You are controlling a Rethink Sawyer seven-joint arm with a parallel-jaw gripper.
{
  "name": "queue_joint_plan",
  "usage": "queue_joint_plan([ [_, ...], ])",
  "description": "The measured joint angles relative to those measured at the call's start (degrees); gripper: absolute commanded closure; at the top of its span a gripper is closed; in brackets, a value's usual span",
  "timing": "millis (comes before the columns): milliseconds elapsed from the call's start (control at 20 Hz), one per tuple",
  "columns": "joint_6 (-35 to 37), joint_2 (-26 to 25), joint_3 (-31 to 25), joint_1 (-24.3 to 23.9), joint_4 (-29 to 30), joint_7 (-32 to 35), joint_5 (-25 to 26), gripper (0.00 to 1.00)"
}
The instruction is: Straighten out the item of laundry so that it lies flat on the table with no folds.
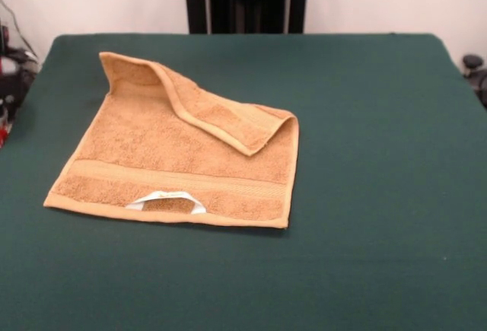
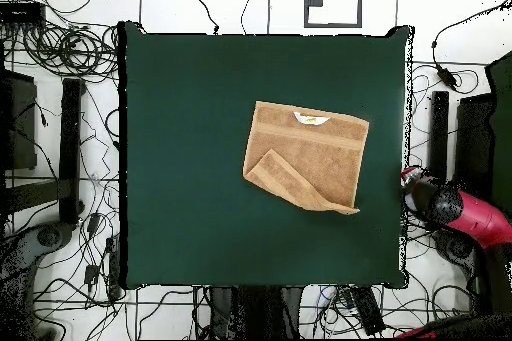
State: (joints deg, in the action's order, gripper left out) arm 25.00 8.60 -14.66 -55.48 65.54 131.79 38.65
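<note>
The item of laundry, an orange-tan towel, lies left of centre on the green table. Its far edge is folded over toward the near right as a diagonal flap. The near part lies flat, with a woven band and a white label at the near hem. From above, the towel sits right of the table's centre, the flap at its lower left. The red arm's end with the gripper hangs just off the table's right edge, apart from the towel. The front view holds no gripper.
Cables cover the floor around the table in the overhead view. Small equipment stands past the table's left edge in the front view, and a black object past its right edge.
</note>
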Motion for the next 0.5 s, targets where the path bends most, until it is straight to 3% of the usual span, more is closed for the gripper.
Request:
queue_joint_plan([
  [500,-6.8,-4.1,6.0,5.2,-5.0,0.9,-5.5,0.00],
])
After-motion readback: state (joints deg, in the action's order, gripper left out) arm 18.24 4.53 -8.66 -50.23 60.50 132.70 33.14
